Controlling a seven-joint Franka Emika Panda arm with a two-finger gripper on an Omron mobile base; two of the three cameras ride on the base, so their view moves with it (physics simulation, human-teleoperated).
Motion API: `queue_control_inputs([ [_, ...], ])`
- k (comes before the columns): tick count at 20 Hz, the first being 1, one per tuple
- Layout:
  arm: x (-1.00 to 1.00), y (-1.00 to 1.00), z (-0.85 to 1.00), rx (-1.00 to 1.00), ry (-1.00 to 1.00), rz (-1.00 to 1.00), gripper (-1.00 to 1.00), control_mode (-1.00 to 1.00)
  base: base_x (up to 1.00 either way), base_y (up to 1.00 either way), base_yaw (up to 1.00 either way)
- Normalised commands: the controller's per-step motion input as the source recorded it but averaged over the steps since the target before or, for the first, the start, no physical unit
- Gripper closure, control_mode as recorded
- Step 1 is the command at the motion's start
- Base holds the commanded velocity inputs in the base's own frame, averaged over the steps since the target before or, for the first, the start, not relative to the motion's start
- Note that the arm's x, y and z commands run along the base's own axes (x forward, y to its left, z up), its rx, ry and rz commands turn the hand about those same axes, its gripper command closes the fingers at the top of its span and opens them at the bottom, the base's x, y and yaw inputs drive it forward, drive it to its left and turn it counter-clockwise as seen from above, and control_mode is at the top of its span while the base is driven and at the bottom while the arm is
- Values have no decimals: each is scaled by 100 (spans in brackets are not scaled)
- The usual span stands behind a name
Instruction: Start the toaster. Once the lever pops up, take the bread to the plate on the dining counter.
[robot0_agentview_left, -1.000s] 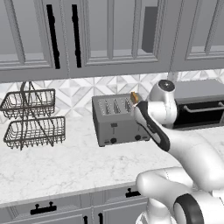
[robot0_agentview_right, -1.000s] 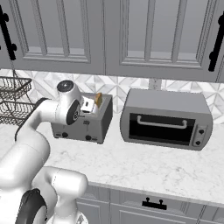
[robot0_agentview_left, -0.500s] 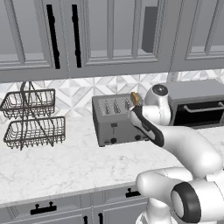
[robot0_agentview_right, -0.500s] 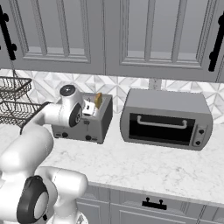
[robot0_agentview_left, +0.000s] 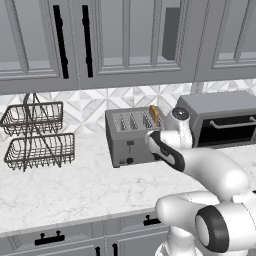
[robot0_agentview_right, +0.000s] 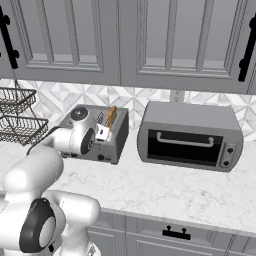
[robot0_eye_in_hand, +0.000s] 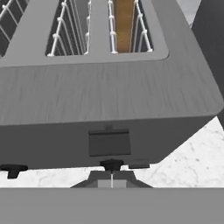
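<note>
1. The fingers (robot0_eye_in_hand: 112, 174), clenched with nothing between them, sit at the toaster's (robot0_agentview_left: 131, 137) front lever (robot0_eye_in_hand: 112, 165).
2. The bread (robot0_agentview_left: 154, 114) stands in the toaster's rightmost slot, near the table's back edge beside a toaster oven (robot0_agentview_right: 189, 135).

Marble worktop (robot0_agentview_left: 75, 190) — toaster (robot0_agentview_left: 131, 142), oven (robot0_agentview_right: 190, 135), rack (robot0_agentview_left: 37, 137)

Base views flanking toaster (robot0_agentview_left: 131, 138); hand close-up.
</note>
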Motion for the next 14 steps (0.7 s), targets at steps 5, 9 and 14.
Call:
queue_control_inputs([
  [5,6,0,-43,-2,-3,0,100,-100,0,0,0],
  [9,0,0,-69,-3,0,0,100,-100,0,0,0],
  [14,0,0,-70,-2,0,0,100,-100,0,0,0],
])
